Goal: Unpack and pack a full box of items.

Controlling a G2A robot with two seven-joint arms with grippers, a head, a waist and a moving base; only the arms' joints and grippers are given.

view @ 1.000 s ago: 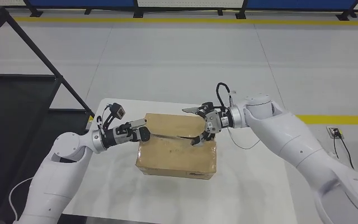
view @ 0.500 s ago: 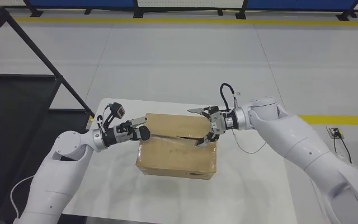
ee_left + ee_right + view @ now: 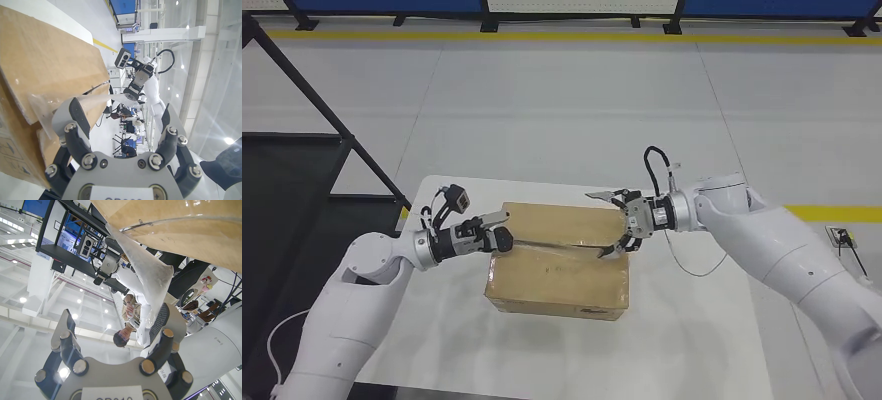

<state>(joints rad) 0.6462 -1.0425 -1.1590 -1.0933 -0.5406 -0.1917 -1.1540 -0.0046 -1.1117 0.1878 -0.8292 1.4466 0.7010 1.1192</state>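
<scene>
A brown cardboard box (image 3: 557, 275) lies on the white table (image 3: 692, 340), its top flaps nearly flat. A clear strip of tape (image 3: 552, 243) runs along the top seam from end to end. My left gripper (image 3: 499, 238) is at the box's left end, open; in the left wrist view the tape (image 3: 94, 99) clings to one finger (image 3: 78, 113) beside the box (image 3: 47, 62). My right gripper (image 3: 610, 225) stands open just past the box's right end. There the tape (image 3: 147, 275) sticks to one fingertip (image 3: 160, 317).
A black frame (image 3: 312, 110) and a dark panel stand off the table's left side. A black cable (image 3: 657, 165) loops over the right wrist. Bare table lies in front of and to the right of the box.
My right gripper has drawn away to the right from the box's end, pulling the tape strip with it. The left gripper has barely shifted.
</scene>
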